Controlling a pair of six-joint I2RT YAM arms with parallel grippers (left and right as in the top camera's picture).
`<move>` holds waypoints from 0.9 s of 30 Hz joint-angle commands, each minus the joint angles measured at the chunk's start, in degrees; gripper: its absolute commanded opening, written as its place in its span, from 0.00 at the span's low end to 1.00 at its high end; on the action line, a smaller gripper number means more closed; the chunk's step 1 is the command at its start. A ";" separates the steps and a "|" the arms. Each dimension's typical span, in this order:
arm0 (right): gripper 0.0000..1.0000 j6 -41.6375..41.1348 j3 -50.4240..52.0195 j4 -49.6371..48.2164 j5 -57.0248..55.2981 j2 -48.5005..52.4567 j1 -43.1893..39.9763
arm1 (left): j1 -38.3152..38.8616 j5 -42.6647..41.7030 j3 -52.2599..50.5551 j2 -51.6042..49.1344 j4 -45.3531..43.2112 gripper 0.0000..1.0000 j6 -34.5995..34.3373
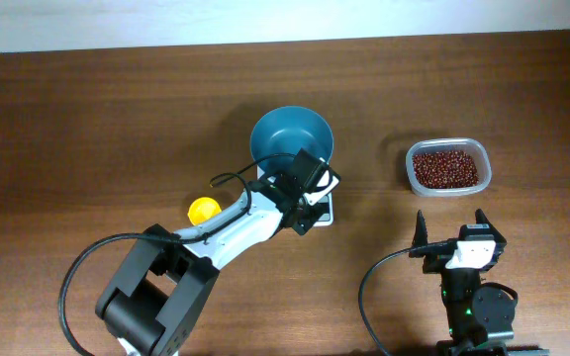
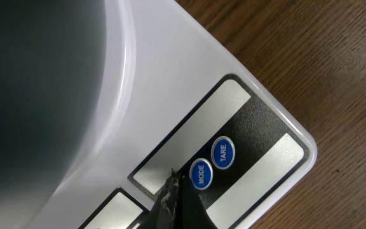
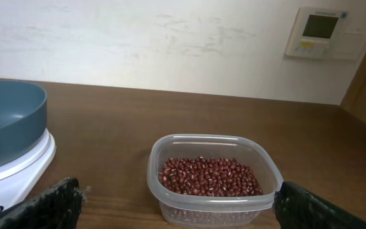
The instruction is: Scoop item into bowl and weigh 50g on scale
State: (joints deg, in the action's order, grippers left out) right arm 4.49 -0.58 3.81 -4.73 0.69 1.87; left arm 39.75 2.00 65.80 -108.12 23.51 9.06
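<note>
From above, the bowl (image 1: 287, 136) sits on the scale (image 1: 325, 212) mid-table. The left hand (image 1: 313, 196), pinched shut, hangs over the scale's near edge. The right hand (image 1: 450, 216) gapes wide.

Left wrist: shut fingertips (image 2: 172, 202) beside the MODE button (image 2: 200, 173).

Right wrist: beans (image 3: 208, 177) fill the clear container (image 3: 164, 159), right of the scale.

One bowl (image 1: 287, 131), one scale (image 2: 170, 76), one clear container (image 3: 208, 137).

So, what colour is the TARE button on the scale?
Blue with white lettering; the TARE button shows best in the left wrist view.
</note>
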 commanded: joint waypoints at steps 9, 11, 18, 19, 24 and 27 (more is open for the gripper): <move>0.99 -0.39 0.26 0.33 -1.11 -0.48 0.35 | -0.02 0.81 0.09 -1.95 0.15 0.00 0.87; 0.99 -0.39 0.26 0.33 -1.11 -0.48 0.35 | -0.02 0.81 0.09 -1.95 0.31 0.00 0.87; 0.99 -0.39 0.26 0.33 -1.11 -0.48 0.35 | -0.04 0.68 2.10 1.49 3.17 0.00 -1.88; 0.99 -0.39 0.26 0.33 -1.11 -0.48 0.35 | -0.04 0.68 2.62 2.89 3.80 0.00 -1.88; 0.99 -0.42 0.26 0.33 -1.11 -0.48 0.35 | -0.81 1.95 4.02 13.62 6.62 0.00 -1.66; 0.99 -0.42 0.26 0.33 -1.11 -0.48 0.35 | -2.49 1.97 4.02 20.50 9.05 0.00 -1.70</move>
State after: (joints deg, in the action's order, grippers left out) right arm 4.45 -0.58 3.81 -4.75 0.69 1.87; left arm 39.27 3.07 67.85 -96.31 30.72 7.90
